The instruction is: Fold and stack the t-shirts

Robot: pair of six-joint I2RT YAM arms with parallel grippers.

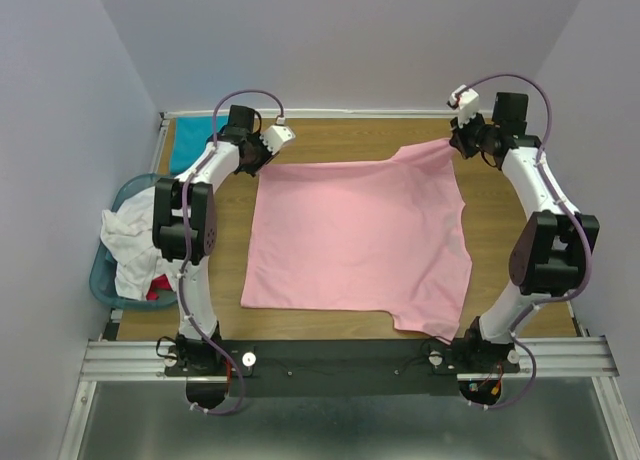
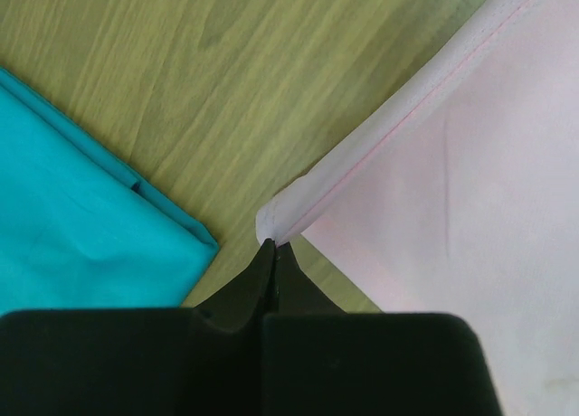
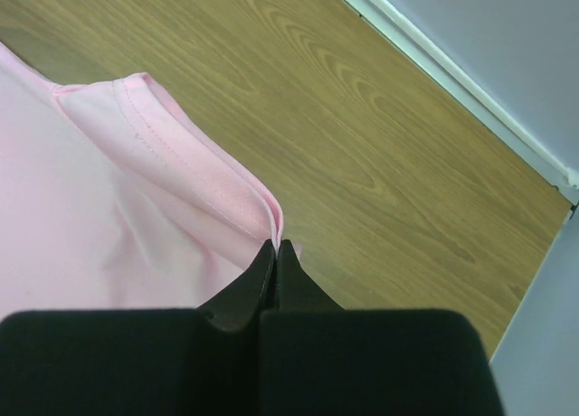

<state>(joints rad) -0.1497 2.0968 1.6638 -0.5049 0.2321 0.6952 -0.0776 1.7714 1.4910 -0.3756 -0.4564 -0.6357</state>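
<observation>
A light pink t-shirt (image 1: 355, 240) lies spread over the middle of the wooden table. My left gripper (image 1: 262, 156) is shut on its far left corner; the left wrist view shows the hemmed corner (image 2: 276, 219) pinched at the tips of my left gripper (image 2: 274, 246). My right gripper (image 1: 458, 140) is shut on the far right corner, a sleeve hem (image 3: 262, 206) pinched at the tips of my right gripper (image 3: 276, 244). A folded teal t-shirt (image 1: 190, 145) lies at the far left, also in the left wrist view (image 2: 81, 226). White shirts (image 1: 128, 242) sit in the basket.
A light-blue plastic basket (image 1: 105, 280) with white and red cloth stands on the table at its left edge. Purple walls close in the table's far side and both flanks. The white table rim (image 3: 452, 68) runs close behind the right gripper.
</observation>
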